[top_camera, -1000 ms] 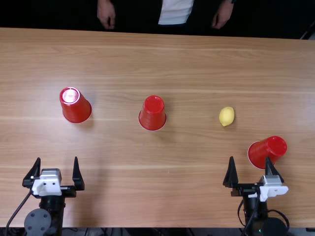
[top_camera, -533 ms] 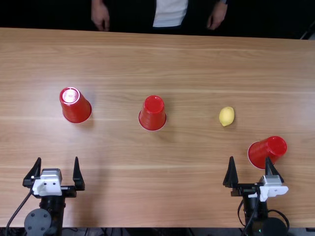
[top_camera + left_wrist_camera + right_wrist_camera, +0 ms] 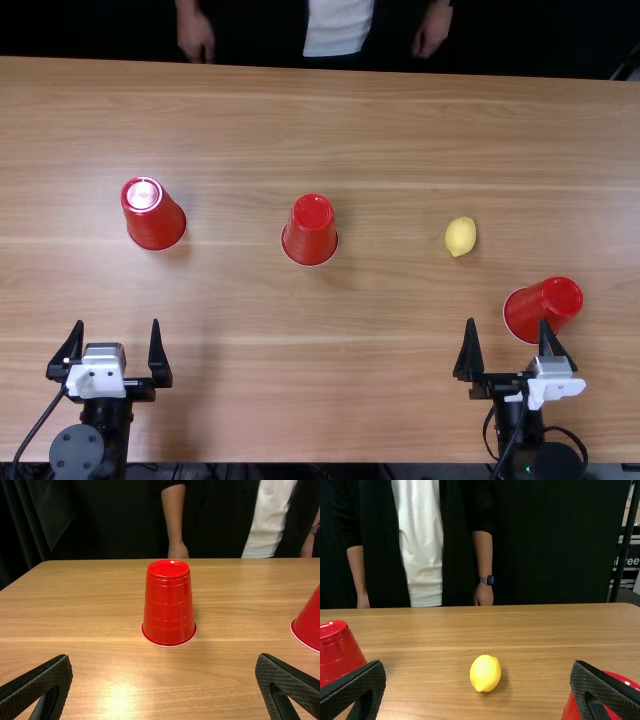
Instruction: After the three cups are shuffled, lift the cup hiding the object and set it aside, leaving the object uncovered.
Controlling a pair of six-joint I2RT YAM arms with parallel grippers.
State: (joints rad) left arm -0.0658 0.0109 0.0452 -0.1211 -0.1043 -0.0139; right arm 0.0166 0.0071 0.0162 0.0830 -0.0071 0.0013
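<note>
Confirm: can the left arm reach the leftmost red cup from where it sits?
Probably yes. The left end effector is open and faces the leftmost cup, upside down on the table, with only bare wood between them.

The table (image 3: 400,130) under me is light wood, smooth, finely grained, with a soft sheen where light pools. The left cup (image 3: 152,215), middle cup (image 3: 310,231) and right cup (image 3: 542,308) are glossy red plastic. The lemon (image 3: 460,237) looks smooth, faintly satiny. My fingers (image 3: 283,679) are matt black, rough with fine cross-hatching.
</note>
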